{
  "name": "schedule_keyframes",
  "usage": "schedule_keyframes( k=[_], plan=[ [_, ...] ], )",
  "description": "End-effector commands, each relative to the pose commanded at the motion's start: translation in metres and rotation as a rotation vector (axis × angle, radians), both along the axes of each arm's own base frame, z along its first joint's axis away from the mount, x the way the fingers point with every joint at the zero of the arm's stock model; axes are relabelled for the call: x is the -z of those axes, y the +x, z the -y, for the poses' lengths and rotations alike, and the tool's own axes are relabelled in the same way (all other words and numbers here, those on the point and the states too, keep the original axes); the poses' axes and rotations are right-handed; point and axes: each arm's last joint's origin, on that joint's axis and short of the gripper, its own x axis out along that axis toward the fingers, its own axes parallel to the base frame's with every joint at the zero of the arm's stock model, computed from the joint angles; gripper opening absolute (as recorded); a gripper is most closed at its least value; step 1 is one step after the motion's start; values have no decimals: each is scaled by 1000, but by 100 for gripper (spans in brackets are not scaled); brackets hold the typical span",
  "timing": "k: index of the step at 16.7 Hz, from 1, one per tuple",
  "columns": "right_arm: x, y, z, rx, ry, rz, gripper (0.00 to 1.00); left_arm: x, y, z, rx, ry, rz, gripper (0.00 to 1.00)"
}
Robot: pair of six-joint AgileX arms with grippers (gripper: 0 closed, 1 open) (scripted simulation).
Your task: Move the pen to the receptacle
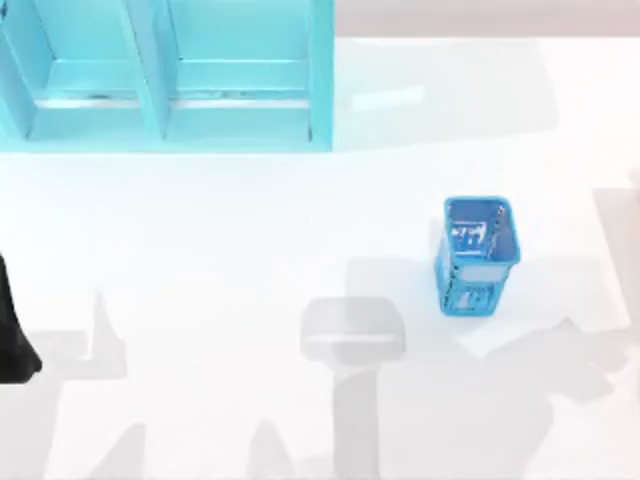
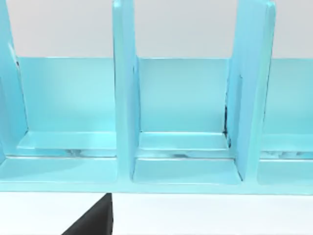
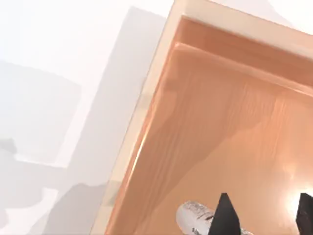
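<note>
The right gripper (image 3: pixel 266 221) is hanging over an orange-brown tray (image 3: pixel 146 110), seen through the right wrist camera. Its two black fingers (image 3: pixel 227 218) are standing well apart, so the gripper is wide. They are holding nothing between them, and the bare tray floor is showing in the gap.

The pen (image 3: pixel 193 215) is inside the tray. Its round grey-silver end is poking out just beside one black finger, and that finger is hiding the rest of the pen. I cannot tell if the pen is touching that finger. The tray has a pale rim and low walls, and it is sitting on the white table (image 3: pixel 44 58). Grey shadows are falling on the table next to the tray.

From the camera above, a blue cup (image 1: pixel 478 255) is sitting on the table, to the right of the middle. A big light-blue shelf (image 1: pixel 150 90) is standing at the far left corner of the table, and upright walls are splitting it into boxes.

The left arm (image 1: pixel 12 335) is showing as a dark shape at the left edge of the table. The left gripper (image 2: pixel 95 221) is pointing at the shelf, with a small black part of it showing near the shelf's front edge. I cannot tell if this gripper is wide or narrow
</note>
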Motion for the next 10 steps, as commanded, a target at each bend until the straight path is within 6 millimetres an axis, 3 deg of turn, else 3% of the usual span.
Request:
schedule_keyframes(
  k=[3,8,10],
  plan=[
    [-13,-18,8,66,-60,-34,0,0,0,0,0,0,0,100],
    [-10,-16,7,63,-57,-39,0,0,0,0,0,0,0,100],
    [0,-13,6,59,-55,-44,0,0,0,0,0,0,0,100]
  ],
)
